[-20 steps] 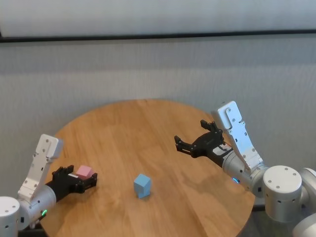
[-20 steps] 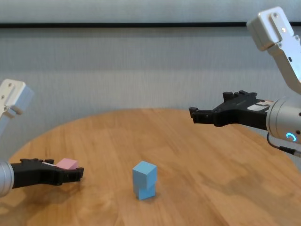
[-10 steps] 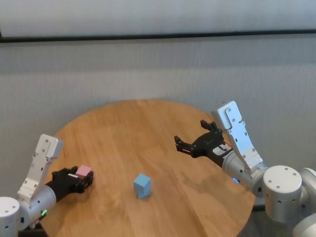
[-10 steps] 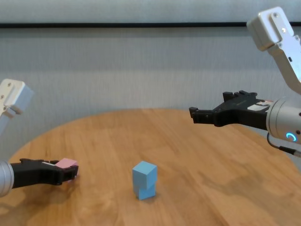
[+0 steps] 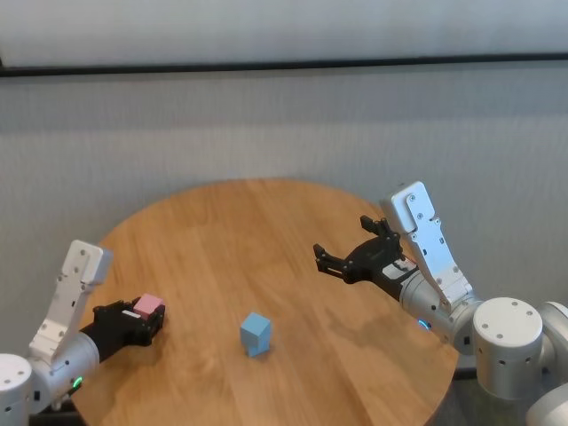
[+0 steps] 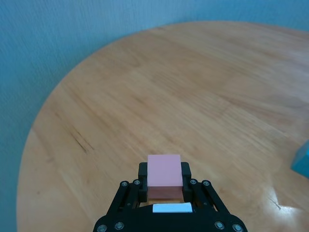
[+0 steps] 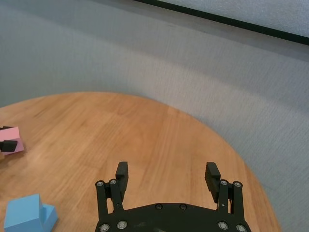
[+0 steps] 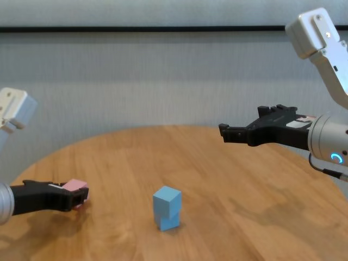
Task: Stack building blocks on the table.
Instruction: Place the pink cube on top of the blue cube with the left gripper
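At the lower left of the head view, my left claw is pinched tight on the pink block, one finger on each side of it. The block sits low over the bench, near its left edge, and I cannot tell if it is touching the wood or just off it. In the middle of the frame, a little lower down, stand the two blue blocks, one on top of the other. The top one looks a bit turned on the bottom one, so the little tower may be wobbly. I think my job now is to lift the pink block and put it on top of the blue ones. To do it well, I should go straight up first, high enough to clear the tower, then move across slowly. I should line the pink block up flat over the top blue one, come down softly, and let go only when it rests there. At the right of the frame my right claw hangs wide and empty above the bench, well away from the blocks.
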